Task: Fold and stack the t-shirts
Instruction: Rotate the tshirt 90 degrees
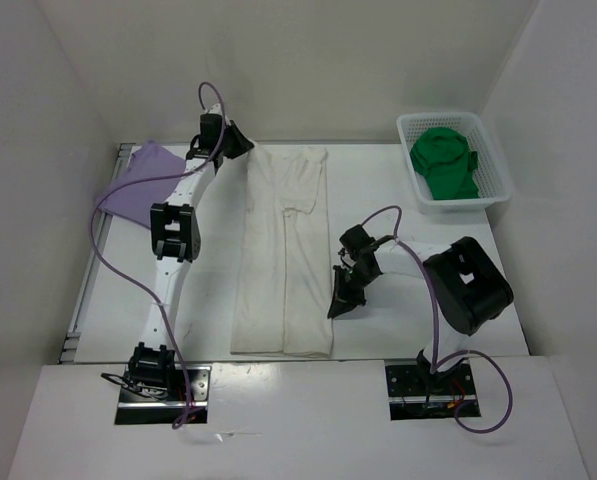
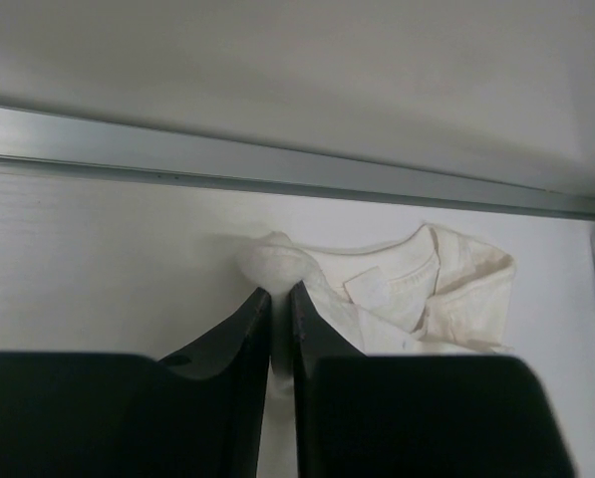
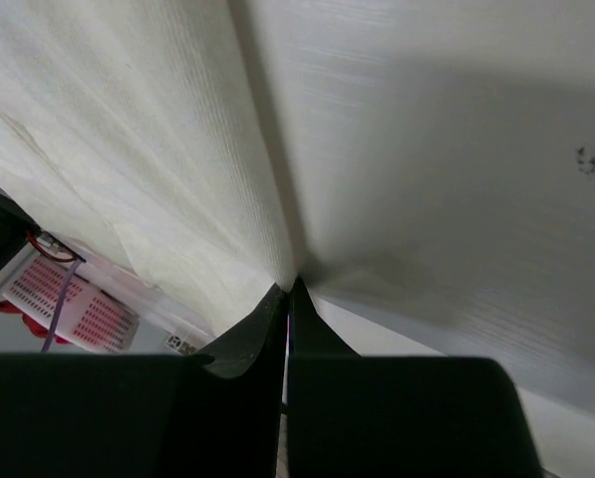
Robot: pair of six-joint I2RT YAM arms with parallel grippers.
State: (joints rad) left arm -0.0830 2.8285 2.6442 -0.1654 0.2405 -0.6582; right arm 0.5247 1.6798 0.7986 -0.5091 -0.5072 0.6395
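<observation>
The counter point(image 1: 398, 200) carries the cream shirt point(image 1: 283, 250) down its middle. The shirt is the piece I am working on, and it looks already narrowed into a long strip with its sides turned in. Its long axis runs from the far edge of the counter toward the arm bases. The collar point(image 2: 397, 274) points at the far wall and the hem lies at the near edge.

The purple shirt point(image 1: 143, 185) lies flat at the far left corner, partly under my left arm. The green shirt point(image 1: 444, 165) sits bunched in the basket point(image 1: 500, 172) at the far right, well apart from the work. Neither looks folded from here.

I judge this to be the grasp that straightens the folded strip of the cream shirt. The left fingers point(image 2: 232, 339) stand narrow, pinching a lump of cloth at the shoulder just beside the collar. The right fingers point(image 3: 252, 334) are pressed together at the shirt's right edge, toward the hem end. The edge runs straight into their tips, so I take it as a pinch on thin cloth, though the wrist view does not let me be sure.

The two holds sit on opposite corners of the strip, and the next move is to let go of the cloth. One end then has to travel along the long axis onto the other without dragging the layers apart. If the right pinch has missed the cloth, I would expect that side to stay as it was.
</observation>
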